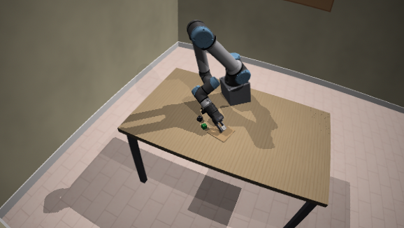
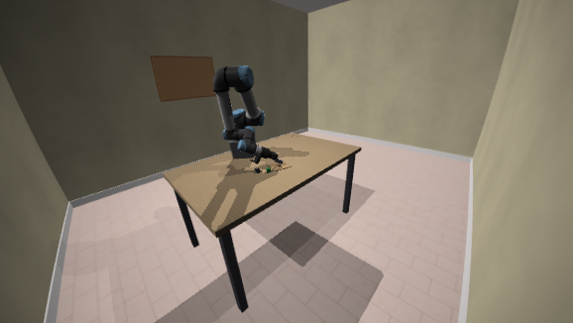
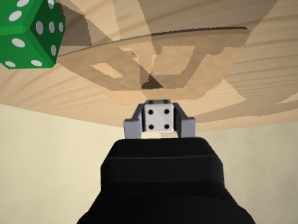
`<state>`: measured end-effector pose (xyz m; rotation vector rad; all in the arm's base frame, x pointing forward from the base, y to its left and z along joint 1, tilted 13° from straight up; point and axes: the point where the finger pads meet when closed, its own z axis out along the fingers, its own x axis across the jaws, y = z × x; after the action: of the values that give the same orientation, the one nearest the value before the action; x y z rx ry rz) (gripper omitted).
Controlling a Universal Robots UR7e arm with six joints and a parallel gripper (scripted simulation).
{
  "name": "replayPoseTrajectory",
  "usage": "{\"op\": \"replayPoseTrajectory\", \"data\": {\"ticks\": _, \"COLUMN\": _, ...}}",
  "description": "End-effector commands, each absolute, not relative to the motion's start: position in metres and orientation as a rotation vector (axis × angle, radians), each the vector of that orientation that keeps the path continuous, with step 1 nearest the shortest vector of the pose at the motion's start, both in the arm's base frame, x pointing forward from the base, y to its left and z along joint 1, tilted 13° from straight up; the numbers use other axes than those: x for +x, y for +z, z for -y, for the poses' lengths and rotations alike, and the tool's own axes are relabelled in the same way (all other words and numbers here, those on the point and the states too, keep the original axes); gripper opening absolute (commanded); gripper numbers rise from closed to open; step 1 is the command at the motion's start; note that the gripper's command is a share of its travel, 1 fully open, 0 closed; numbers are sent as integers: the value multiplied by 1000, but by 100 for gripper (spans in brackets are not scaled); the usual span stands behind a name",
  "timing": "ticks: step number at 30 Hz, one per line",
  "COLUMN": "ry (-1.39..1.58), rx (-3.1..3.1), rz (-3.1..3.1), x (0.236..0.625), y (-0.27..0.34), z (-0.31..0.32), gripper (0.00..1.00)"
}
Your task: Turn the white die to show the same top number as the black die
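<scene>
My gripper (image 1: 221,128) (image 2: 281,162) (image 3: 158,111) is shut on the white die (image 1: 224,128) (image 3: 159,118), tilted over the mat (image 1: 228,136) (image 3: 215,62). In the wrist view the die shows a face with four pips between the fingertips; a thin strip of another face shows beyond it. Whether the die touches the mat I cannot tell. The black die (image 1: 199,118) (image 2: 257,169) stands left of the mat in the top view; its top number is too small to read.
A green die (image 1: 204,126) (image 2: 268,169) (image 3: 30,42) lies close beside the mat, between it and the black die. In the wrist view one of its side faces shows five pips. The wooden table (image 1: 290,140) (image 2: 317,154) extends around them, with the arm's shadow across it.
</scene>
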<state>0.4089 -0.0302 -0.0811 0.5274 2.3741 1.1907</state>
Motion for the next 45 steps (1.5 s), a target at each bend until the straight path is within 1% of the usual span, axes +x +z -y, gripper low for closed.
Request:
{"op": "replayPoseTrajectory", "data": {"ticks": 1, "ry": 1190, "rx": 527, "rz": -2374, "x": 409, "y": -81, "z": 30, "gripper": 57}}
{"op": "replayPoseTrajectory", "data": {"ticks": 45, "ry": 1190, "rx": 527, "rz": -2374, "x": 410, "y": -87, "z": 31, "gripper": 57}}
